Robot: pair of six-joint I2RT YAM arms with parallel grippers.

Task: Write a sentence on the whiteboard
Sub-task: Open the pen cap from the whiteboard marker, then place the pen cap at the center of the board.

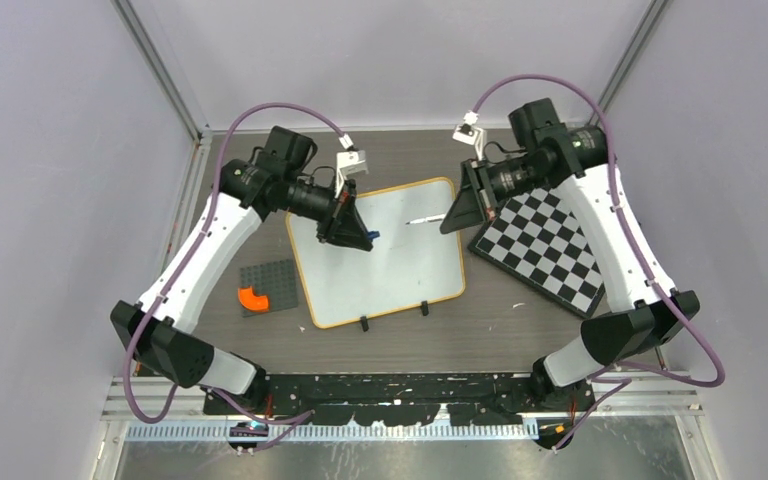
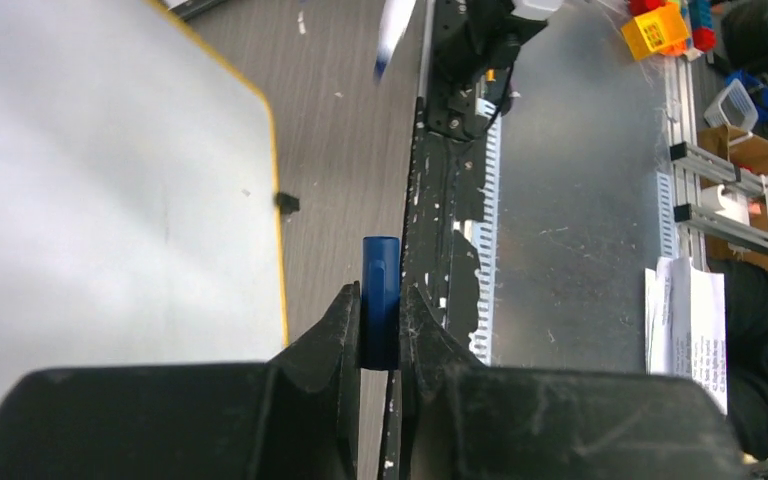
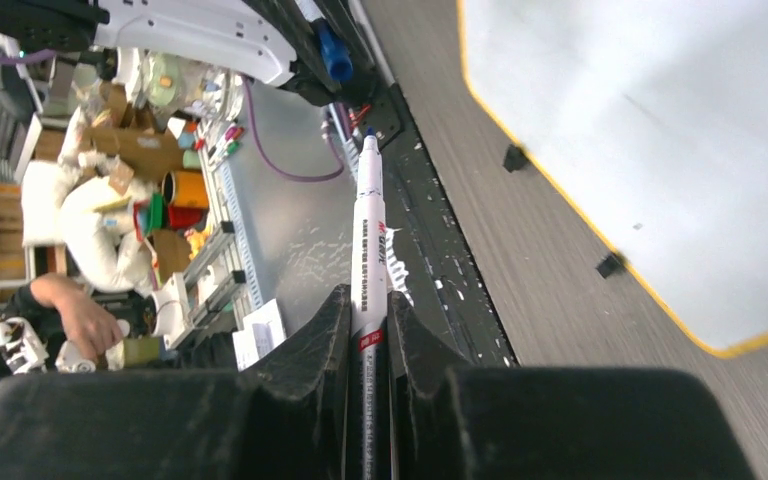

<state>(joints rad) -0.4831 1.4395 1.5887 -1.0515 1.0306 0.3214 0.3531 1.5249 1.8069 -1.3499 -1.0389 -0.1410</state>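
At bench (image 1: 490, 335) centre: whiteboard (image 1: 390, 270) lies flat | left tool (image 2: 382, 296) pinches blue cap (image 2: 380, 260) | right tool (image 3: 368, 298) grips marker (image 3: 368, 200) by barrel, tip bare | whiteboard stiff, light, likely slides under pressure; steady by its rim.

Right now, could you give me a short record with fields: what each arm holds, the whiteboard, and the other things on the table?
left fingers: shut on blue cap
right fingers: shut on white marker, tip uncovered
whiteboard: flat on table, between the arms, no writing seen
right of whiteboard: checkered board
left of whiteboard: orange piece on grey mat
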